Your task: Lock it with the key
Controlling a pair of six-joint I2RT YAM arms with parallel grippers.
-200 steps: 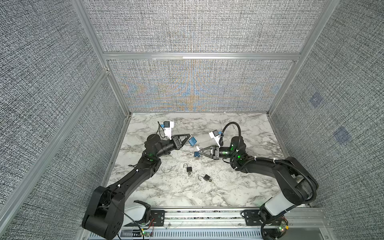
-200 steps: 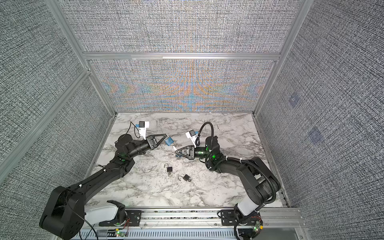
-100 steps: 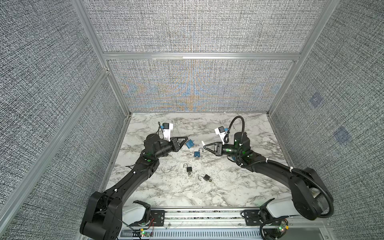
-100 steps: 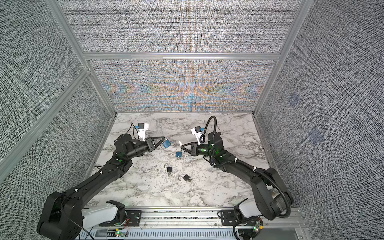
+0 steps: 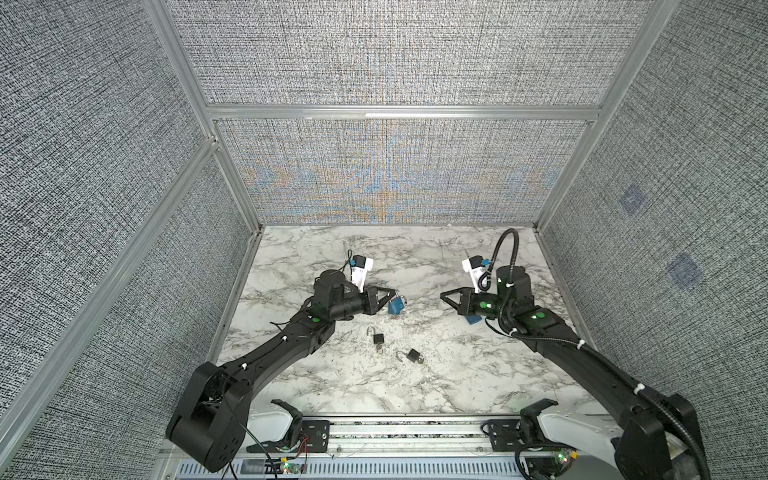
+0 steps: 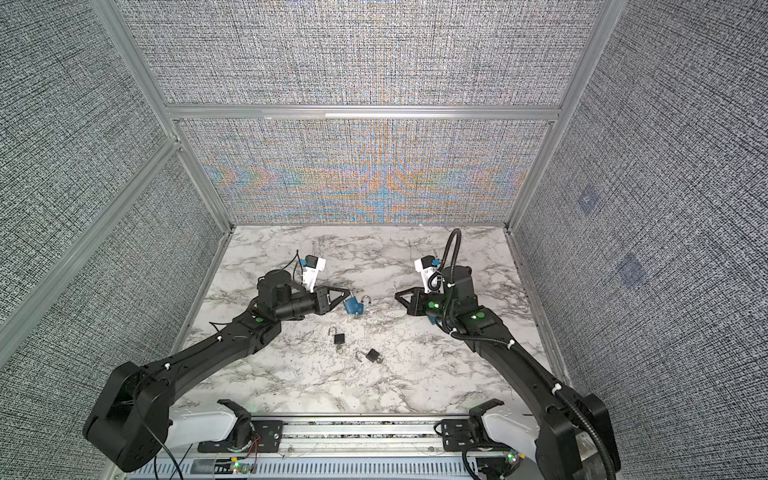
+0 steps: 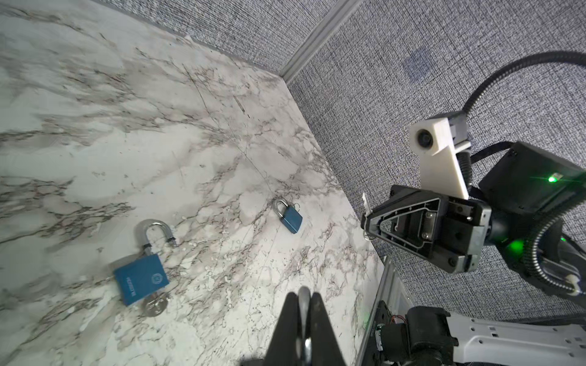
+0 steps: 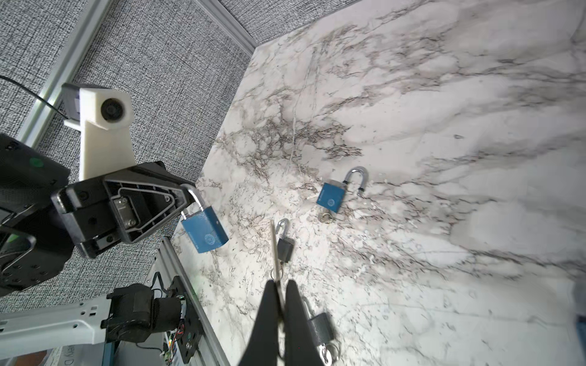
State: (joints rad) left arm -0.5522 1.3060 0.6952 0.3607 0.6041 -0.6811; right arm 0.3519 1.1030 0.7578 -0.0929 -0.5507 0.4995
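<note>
My left gripper (image 5: 388, 296) is shut on the silver shackle (image 7: 303, 293) of a blue padlock (image 8: 204, 233), which hangs from its tips above the marble table (image 5: 415, 386). My right gripper (image 5: 442, 296) faces it from the right with a gap between, shut on a thin silver key (image 8: 274, 250) that sticks out past its tips. The key (image 7: 364, 204) also shows in the left wrist view. In both top views the held padlock overlaps a second blue padlock lying below it.
The second blue padlock (image 8: 331, 198) lies with its shackle open and a key in it. A smaller blue padlock (image 7: 290, 218) lies under my right arm. Two black padlocks (image 5: 377, 338) (image 5: 412, 355) lie nearer the front. Grey walls (image 5: 386, 174) enclose the table.
My right gripper has drawn back to the right with the key, opening a gap to the held padlock. My left gripper has shifted slightly with its padlock.
</note>
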